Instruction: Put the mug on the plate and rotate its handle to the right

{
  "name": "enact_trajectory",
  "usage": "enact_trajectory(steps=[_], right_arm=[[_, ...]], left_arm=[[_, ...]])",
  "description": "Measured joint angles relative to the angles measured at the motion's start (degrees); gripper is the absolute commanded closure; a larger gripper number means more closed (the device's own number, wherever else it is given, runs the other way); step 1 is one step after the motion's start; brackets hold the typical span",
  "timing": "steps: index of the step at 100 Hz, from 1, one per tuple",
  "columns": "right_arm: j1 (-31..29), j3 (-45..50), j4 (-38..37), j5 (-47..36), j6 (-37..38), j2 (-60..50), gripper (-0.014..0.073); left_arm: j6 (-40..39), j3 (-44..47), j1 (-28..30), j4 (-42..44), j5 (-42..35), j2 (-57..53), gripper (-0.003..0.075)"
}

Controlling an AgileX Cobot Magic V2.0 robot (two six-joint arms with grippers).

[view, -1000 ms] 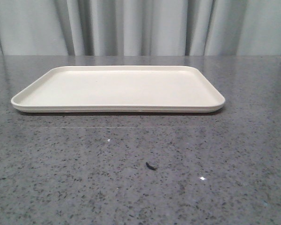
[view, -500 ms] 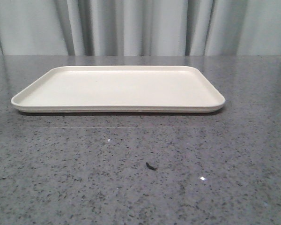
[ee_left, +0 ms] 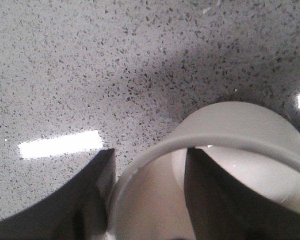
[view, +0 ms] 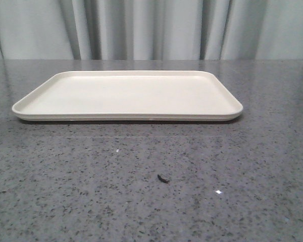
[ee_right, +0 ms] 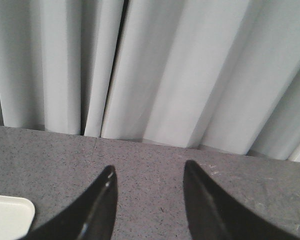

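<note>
Cream plate (view: 126,96) sits bare on the grey desk (view: 151,191). Left gripper (ee_left: 145,200) jaws straddle the white mug (ee_left: 230,150) wall, seemingly clamped; handle unseen. Right gripper (ee_right: 147,205) jaws apart, holding nothing. Placement and rotation remain.

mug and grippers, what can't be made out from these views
- Handle and face of the mug: left wrist view shows only its rim and wall; the picture edge and the left gripper hide the rest.
- Mug and both arms: outside the front view, which shows only the plate.
- Right gripper: only the fingertips show.
</note>
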Motion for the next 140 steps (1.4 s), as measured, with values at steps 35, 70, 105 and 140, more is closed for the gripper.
enact_trajectory(steps=[35, 70, 105, 140], right_arm=[[0.0, 0.0, 0.0, 0.13, 0.0, 0.0, 0.0265], [0.0, 0.0, 0.0, 0.13, 0.0, 0.0, 0.0265], [0.0, 0.0, 0.0, 0.13, 0.0, 0.0, 0.0265], [0.0, 0.0, 0.0, 0.13, 0.0, 0.0, 0.0265]], left_arm=[[0.13, 0.0, 0.0, 0.33, -0.59, 0.0, 0.0648], [0.4, -0.34, 0.0, -0.79, -1.24, -0.24, 0.0727], [1.55, -1.46, 0.03, -3.3, -1.36, -2.48, 0.0727], [1.94, -6.45, 0.03, -5.52, -0.54, -4.76, 0.0727]])
